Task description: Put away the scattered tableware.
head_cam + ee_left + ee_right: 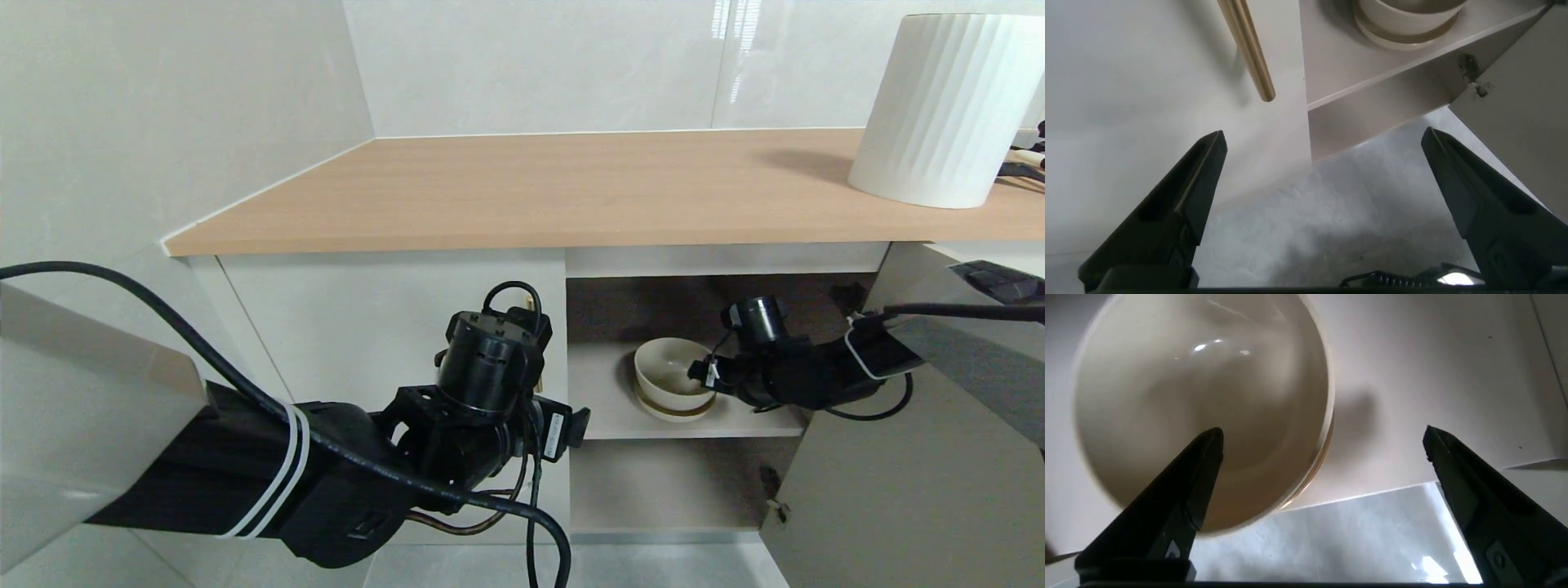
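Right claw (1321, 441), spread apart, sits at 3 o'clock of the cream bowl (673, 388) on the cabinet shelf (735, 420); left claw (1323, 139), likewise apart, hangs at the bowl's 8 o'clock.

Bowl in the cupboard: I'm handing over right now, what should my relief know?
Right gripper: jaws open, at the bowl, not gripping it.
Left gripper: jaws open, empty, low before the closed door.
Done: bowl stands on the shelf, atop another dish.
Left, probably: back the right gripper out, then shut the open door.
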Controlling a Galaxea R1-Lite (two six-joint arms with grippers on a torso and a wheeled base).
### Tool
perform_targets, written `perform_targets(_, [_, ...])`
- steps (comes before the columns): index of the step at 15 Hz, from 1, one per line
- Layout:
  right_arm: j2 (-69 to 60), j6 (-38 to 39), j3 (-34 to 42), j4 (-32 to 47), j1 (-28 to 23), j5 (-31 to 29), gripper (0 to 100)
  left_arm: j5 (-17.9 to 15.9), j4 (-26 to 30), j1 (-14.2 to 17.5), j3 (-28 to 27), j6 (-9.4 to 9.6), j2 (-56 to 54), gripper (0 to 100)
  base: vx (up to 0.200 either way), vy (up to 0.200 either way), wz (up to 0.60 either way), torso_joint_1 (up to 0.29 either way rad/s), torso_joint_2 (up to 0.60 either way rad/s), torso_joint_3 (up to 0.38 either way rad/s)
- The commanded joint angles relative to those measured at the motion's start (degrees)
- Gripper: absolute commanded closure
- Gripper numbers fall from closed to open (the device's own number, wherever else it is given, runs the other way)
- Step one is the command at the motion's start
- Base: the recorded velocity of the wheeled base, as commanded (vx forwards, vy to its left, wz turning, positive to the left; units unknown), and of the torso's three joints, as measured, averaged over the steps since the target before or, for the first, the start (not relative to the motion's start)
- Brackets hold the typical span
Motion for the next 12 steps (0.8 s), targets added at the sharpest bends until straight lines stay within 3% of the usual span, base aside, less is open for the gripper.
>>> perform_targets(1, [-6.76,-0.02,5.74,0.12,1.95,0.23,0,0.17,-0.01,0.06,1.54,0.12,-1.52,0,0.0,0.0,0.0,0.0,0.0,0.0])
perform_targets(5, [-17.48,-0.63,16.9,0.21,6.96,0.76,0,-0.62,-0.01,0.59,5.41,0.74,-6.7,0,0.0,0.0,0.0,0.0,0.0,0.0])
perform_targets(9, [-29.35,-0.54,28.85,0.21,12.93,0.84,0,-0.62,-0.01,1.56,12.0,-2.34,-11.8,0,0.0,0.0,0.0,0.0,0.0,0.0])
perform_targets(12, [-34.88,-0.37,35.09,0.21,13.37,0.93,0,-0.53,0.08,2.35,15.6,-3.57,-16.02,0,0.0,0.0,0.0,0.0,0.0,0.0])
